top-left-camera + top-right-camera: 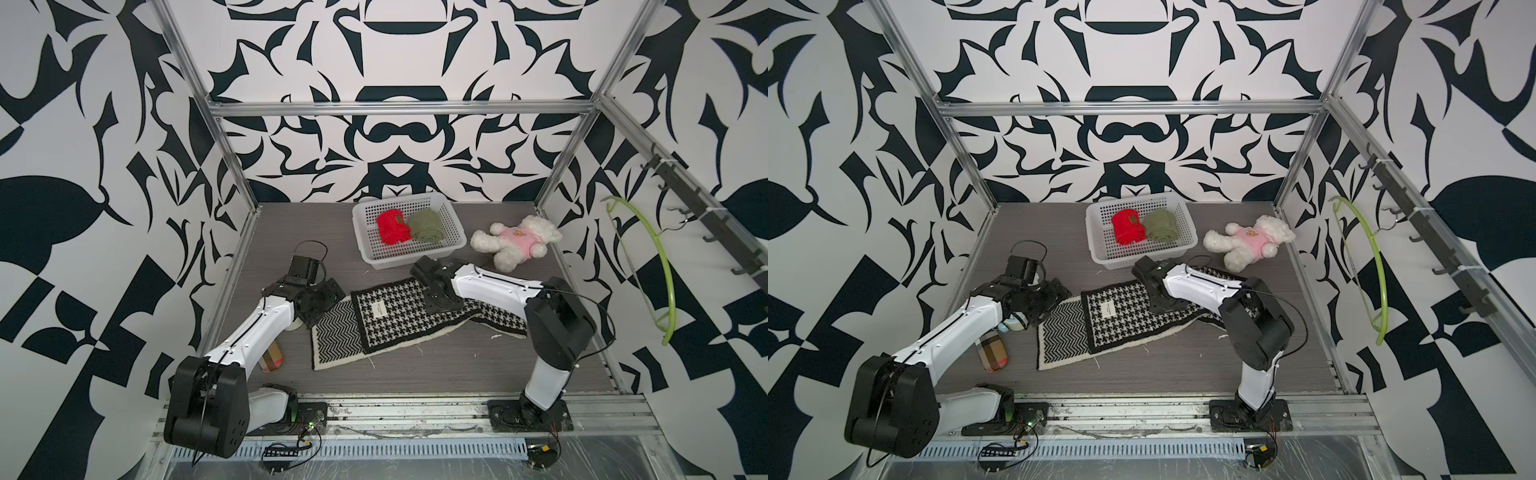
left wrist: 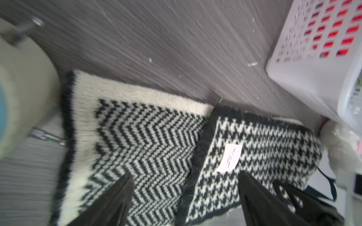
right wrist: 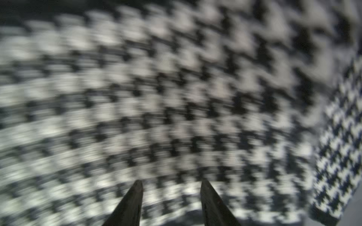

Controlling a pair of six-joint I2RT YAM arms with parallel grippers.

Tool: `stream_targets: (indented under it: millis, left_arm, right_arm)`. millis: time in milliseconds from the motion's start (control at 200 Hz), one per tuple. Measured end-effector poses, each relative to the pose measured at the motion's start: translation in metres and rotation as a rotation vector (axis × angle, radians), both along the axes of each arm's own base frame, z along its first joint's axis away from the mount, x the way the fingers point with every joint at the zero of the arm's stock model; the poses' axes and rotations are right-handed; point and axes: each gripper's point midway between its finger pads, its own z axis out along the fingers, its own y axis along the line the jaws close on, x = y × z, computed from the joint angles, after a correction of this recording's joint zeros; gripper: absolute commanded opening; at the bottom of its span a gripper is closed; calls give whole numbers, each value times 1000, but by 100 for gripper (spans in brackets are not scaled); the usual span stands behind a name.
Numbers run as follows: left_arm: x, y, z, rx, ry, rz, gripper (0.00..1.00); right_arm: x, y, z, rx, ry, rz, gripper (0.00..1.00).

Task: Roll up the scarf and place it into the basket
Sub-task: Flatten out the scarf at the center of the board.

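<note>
A black-and-white scarf [image 1: 395,328] lies flat on the grey table. Its houndstooth half is folded over the chevron half [image 1: 332,338], with a white label facing up. My left gripper [image 1: 327,304] hovers at the scarf's far-left corner. In the left wrist view it [image 2: 186,187] is open wide over the scarf [image 2: 148,140]. My right gripper [image 1: 443,302] is down on the houndstooth part. In its wrist view its jaws [image 3: 171,185] stand apart against the blurred scarf [image 3: 176,97]. The white basket [image 1: 415,252] stands just behind the scarf.
Inside the basket lie a red roll [image 1: 392,227] and a green roll [image 1: 426,224]. A white plush bear [image 1: 517,241] in pink lies to its right. A plaid object [image 1: 992,353] and a pale round object [image 1: 1017,325] sit under the left arm. A green hanger [image 1: 660,266] hangs on the right wall.
</note>
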Motion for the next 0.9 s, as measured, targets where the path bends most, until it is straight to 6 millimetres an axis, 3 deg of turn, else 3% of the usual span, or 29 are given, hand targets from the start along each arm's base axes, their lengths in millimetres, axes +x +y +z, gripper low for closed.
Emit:
stream_targets:
  millis: [120,235,310,375,525,575,640,775,900]
  left_arm:
    - [-6,-11,0,-39,6,-51,88]
    - [-8,-20,1,-51,-1,-91,88]
    - [-10,-25,1,-54,-3,-114,88]
    - [-11,-31,-2,-55,7,-137,88]
    - [-15,-45,-9,-40,36,-209,88]
    - [-16,-47,-7,-36,32,-226,88]
    - [-16,-48,-4,-30,19,-237,89]
    - [-15,-46,0,-15,-3,-244,89]
    - [-15,-45,0,-9,-7,-252,89]
  right_arm:
    - [-8,-49,10,75,-58,-177,52]
    - [-5,-59,33,193,-151,-260,52]
    - [3,-64,37,255,-164,-324,52]
    - [11,-75,26,297,-135,-405,52]
    - [14,-100,-27,393,-40,-648,51]
    - [22,-105,-19,444,-86,-698,51]
    - [21,-111,-24,440,-68,-758,50]
    - [26,-123,-27,323,15,-836,46]
    - [15,-136,-28,236,14,-883,45]
